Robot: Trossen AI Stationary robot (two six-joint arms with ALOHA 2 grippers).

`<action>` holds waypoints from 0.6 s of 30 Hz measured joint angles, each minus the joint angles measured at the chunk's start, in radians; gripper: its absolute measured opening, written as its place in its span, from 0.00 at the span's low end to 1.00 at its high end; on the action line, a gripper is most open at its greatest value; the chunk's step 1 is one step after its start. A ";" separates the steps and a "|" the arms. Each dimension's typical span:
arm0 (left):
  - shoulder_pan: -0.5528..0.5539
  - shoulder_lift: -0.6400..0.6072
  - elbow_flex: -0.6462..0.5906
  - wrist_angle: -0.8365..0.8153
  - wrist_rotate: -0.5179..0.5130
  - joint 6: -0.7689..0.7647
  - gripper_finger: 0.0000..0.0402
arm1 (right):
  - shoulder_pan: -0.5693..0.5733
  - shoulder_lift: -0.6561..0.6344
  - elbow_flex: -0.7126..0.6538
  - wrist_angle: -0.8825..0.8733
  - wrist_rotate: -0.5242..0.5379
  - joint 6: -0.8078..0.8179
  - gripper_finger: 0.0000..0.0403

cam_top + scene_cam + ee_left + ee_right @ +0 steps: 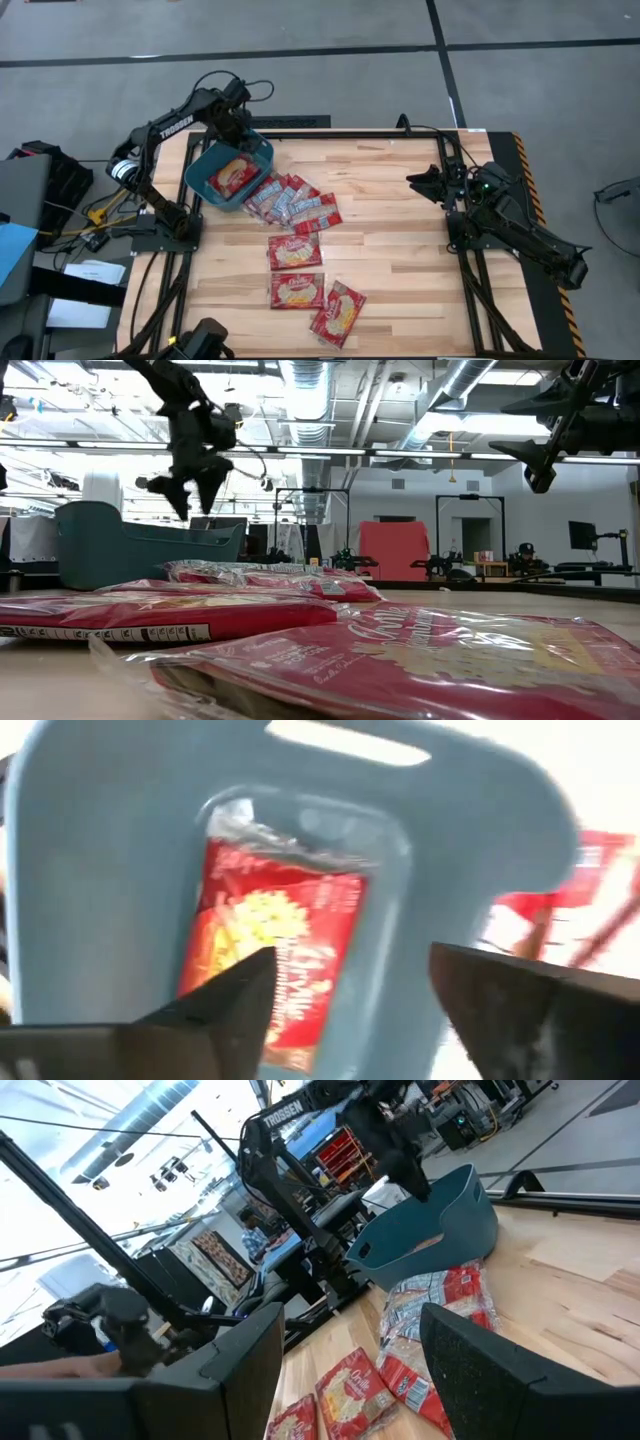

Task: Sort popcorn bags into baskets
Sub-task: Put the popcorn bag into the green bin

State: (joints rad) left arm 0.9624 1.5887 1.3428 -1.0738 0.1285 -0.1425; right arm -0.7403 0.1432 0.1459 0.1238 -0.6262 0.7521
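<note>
The teal bin (228,170) stands near the table's far left corner with one red popcorn bag (233,176) lying flat on its floor, also the bag (270,940) in the left wrist view. My left gripper (238,128) hovers open above the bin's far side, holding nothing; it shows as the gripper (190,485) in the low view. A heap of several red bags (292,204) lies beside the bin. Three more bags (296,290) lie nearer the near edge. My right gripper (420,182) is open at the table's right side, clear of everything.
The arm bases stand at the table's left edge (170,232) and right edge (465,235). Bare wood (390,250) lies between the bags and the right arm. Cables and boxes sit off the table on the left.
</note>
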 joint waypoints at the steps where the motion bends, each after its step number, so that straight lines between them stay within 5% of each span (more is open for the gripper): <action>1: -0.002 0.000 0.032 -0.020 0.032 0.000 0.69 | 0.000 0.000 0.000 0.000 0.000 0.000 0.64; 6: -0.082 -0.014 0.199 -0.103 0.225 0.004 0.78 | 0.000 0.000 0.000 0.000 -0.001 0.000 0.64; 10: -0.269 -0.046 0.294 -0.110 0.251 0.007 0.78 | 0.000 0.000 0.000 0.000 -0.003 0.000 0.64; 14: -0.508 -0.065 0.320 -0.133 0.123 -0.038 0.79 | 0.000 0.000 0.000 0.000 -0.003 0.000 0.64; 18: -0.734 -0.066 0.278 -0.155 -0.061 -0.303 0.79 | 0.000 0.000 0.000 -0.001 -0.003 0.000 0.64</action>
State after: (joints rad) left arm 0.2281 1.5230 1.6211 -1.2287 0.0678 -0.4458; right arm -0.7399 0.1432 0.1459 0.1226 -0.6296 0.7521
